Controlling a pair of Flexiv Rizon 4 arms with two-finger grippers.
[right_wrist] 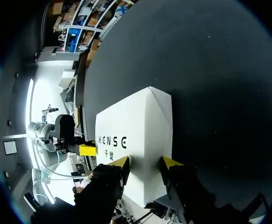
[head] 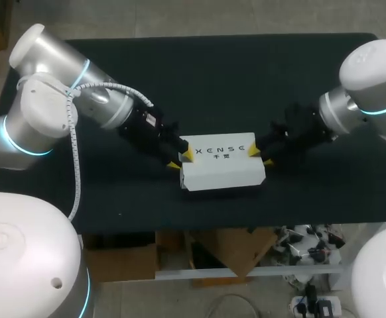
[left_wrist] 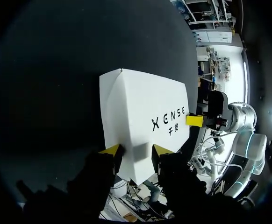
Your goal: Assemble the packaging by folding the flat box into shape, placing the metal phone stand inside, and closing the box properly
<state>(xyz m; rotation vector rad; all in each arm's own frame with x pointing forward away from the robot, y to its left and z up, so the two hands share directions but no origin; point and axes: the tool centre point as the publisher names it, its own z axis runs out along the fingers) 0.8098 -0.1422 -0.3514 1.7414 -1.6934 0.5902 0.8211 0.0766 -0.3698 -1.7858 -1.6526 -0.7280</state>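
Observation:
A white folded box (head: 223, 169) with dark lettering on its top sits in the middle of the black table, held at both ends. My left gripper (head: 180, 159) is shut on its left end, and the left wrist view shows the box (left_wrist: 140, 112) pinched in the left gripper (left_wrist: 136, 151). At the opposite end my right gripper (head: 260, 156) is shut on the box too. The right wrist view has that end of the box (right_wrist: 136, 126) clamped in the right gripper (right_wrist: 145, 163). The box looks closed and slightly tilted. No metal phone stand shows in any view.
The black table (head: 246, 66) stretches wide behind the box and to both sides. Its front edge (head: 199, 227) runs close below the box. Both arms come in low over the table from left and right.

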